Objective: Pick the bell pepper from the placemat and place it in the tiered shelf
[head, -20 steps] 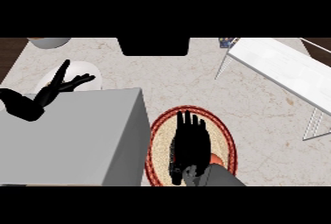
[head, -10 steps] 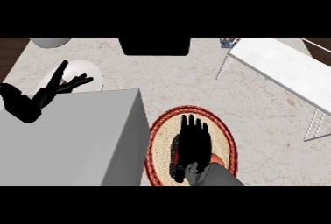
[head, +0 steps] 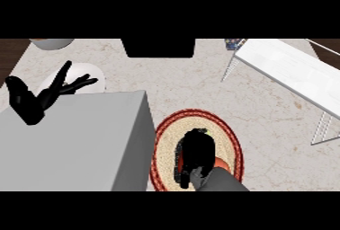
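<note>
- The tabletop (head: 192, 90) is pale marble. The white tiered shelf (head: 285, 72) stands at the upper right of the frame, and its top tier shows nothing on it.
- The round, red-rimmed placemat (head: 234, 143) lies at lower centre, well apart from the shelf, and carries the bell pepper.
- The right hand (head: 196, 150) covers the placemat's middle, fingers bent down round the pepper, which it appears to have hold of.
- The left hand (head: 40, 96) rests open at the upper left, fingers spread.
- Of the bell pepper (head: 220, 162), only orange edges on either side of the palm and a green stem tip above the fingers show.
- The step looks like securing the grasp. It is best to lift straight up first, then carry toward the upper right, high enough to clear the shelf's frame.
</note>
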`<state>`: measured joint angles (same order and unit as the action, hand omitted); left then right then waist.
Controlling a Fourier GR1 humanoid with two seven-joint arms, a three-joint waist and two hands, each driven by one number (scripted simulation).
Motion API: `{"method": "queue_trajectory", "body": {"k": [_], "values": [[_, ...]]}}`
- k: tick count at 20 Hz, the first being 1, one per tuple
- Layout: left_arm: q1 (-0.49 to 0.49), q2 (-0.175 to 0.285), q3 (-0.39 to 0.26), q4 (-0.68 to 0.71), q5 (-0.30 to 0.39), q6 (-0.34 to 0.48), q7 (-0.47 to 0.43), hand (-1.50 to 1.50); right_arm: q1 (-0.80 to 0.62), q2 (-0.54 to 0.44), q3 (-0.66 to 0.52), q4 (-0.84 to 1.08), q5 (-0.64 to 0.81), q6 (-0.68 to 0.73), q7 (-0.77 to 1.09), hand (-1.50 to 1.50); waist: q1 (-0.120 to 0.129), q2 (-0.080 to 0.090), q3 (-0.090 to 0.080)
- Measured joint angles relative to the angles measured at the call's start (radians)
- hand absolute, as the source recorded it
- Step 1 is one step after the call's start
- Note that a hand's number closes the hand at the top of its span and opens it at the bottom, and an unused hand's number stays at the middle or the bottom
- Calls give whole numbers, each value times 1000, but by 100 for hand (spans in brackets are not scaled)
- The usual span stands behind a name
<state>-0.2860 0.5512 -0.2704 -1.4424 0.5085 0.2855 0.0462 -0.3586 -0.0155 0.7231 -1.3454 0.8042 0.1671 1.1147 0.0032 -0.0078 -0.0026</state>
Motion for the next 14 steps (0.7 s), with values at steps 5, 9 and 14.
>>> {"method": "queue_trajectory", "body": {"k": [5,9,14], "values": [[-2,-27,25,6,-26,-14,22,0,-38,2,16,35,39,-23,-22,150,0,-2,-1],[6,-41,46,1,-52,-24,34,0,-15,3,49,8,96,-49,-45,150,-1,0,-1],[11,-38,52,-9,-52,-21,49,0,89,-88,247,-178,86,-34,-268,150,-8,-2,2]]}}
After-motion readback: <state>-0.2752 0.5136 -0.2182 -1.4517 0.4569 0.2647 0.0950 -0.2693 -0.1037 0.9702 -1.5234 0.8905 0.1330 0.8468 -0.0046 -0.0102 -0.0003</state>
